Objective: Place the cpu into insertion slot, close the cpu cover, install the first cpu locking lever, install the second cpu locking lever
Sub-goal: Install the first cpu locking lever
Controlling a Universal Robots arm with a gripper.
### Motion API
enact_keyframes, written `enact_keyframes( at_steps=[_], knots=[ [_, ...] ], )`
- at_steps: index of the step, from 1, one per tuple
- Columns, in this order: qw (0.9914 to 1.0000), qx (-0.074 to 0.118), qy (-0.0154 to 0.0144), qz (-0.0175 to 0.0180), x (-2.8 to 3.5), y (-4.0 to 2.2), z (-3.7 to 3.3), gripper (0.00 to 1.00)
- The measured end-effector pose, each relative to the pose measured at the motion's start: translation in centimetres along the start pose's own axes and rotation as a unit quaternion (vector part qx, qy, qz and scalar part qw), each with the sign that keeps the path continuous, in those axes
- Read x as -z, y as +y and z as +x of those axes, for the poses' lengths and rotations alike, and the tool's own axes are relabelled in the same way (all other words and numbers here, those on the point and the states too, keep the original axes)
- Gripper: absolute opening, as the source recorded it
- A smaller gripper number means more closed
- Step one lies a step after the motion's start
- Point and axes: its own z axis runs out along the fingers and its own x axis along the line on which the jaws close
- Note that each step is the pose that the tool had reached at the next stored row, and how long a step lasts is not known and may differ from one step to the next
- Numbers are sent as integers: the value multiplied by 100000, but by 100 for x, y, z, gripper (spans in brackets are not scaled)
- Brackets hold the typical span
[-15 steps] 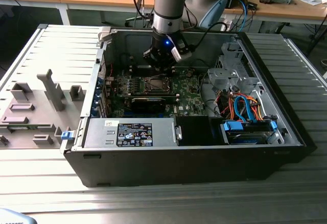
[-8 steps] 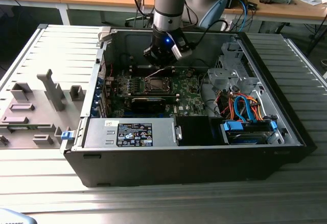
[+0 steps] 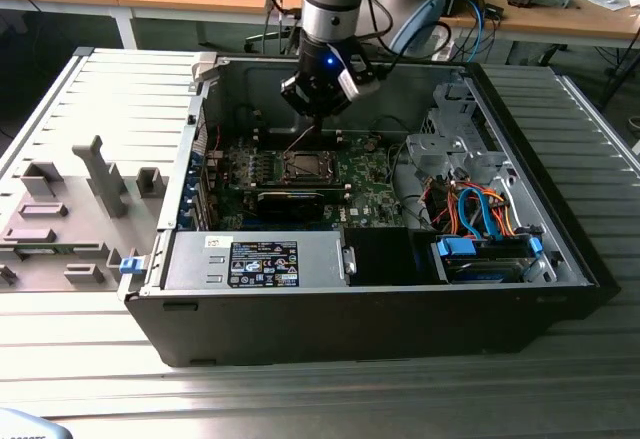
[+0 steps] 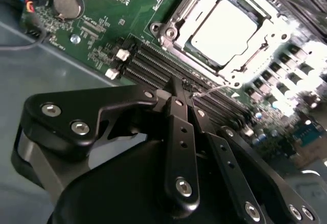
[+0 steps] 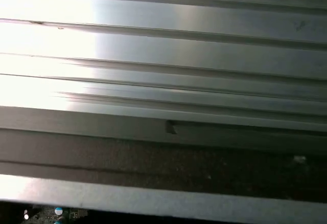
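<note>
inside the open computer case (image 3: pixel 400 299) on the ribbed metal table (image 3: pixel 120 89), the exterior view shows the gripper (image 3: pixel 318 109) hanging above the green motherboard (image 3: pixel 370 174) and its insertion slot (image 3: pixel 303 167). in the second wrist view the gripper (image 4: pixel 180 89) has its fingers (image 4: pixel 179 132) pressed together with nothing between them, near a thin wire lever (image 4: pixel 212 90); the cpu (image 4: pixel 224 25) lies in the insertion slot (image 4: pixel 176 17), framed by the cpu cover (image 4: pixel 258 55). the first wrist view looks along ribbed metal (image 5: pixel 163 55).

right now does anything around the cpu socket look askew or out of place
Nothing stands out. In the second wrist view the cpu sits flat and square in the insertion slot, with the cpu cover framing it evenly. The gripper is close beside a thin wire lever.
</note>
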Motion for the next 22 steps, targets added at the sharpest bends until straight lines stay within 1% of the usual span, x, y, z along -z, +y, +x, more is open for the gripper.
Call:
enact_keyframes(
  at_steps=[1, 2, 5, 6, 7, 9, 12, 15, 17, 19, 22],
  knots=[
    [100000, -1, -3, -3, 46, 2, 1, 11],
    [100000, 2, -3, -3, 114, 4, 2, 11],
    [100000, 3, -1, -3, 210, 8, 4, 11],
    [100000, 5, -4, -8, 236, 9, 5, 11],
    [100000, 8, -5, -10, 247, 10, 5, 11],
    [100000, 12, 3, 1, 233, 8, 33, 11],
    [100000, 0, 0, -2, 177, 5, 111, 11],
    [100000, 1, -2, -4, 131, -35, 199, 11],
    [100000, 7, 5, -1, 112, -73, 239, 11],
    [100000, 6, 1, 50, 87, -111, 254, 11],
    [100000, 83, 6, 69, 30, -120, 254, 11]
  ],
)
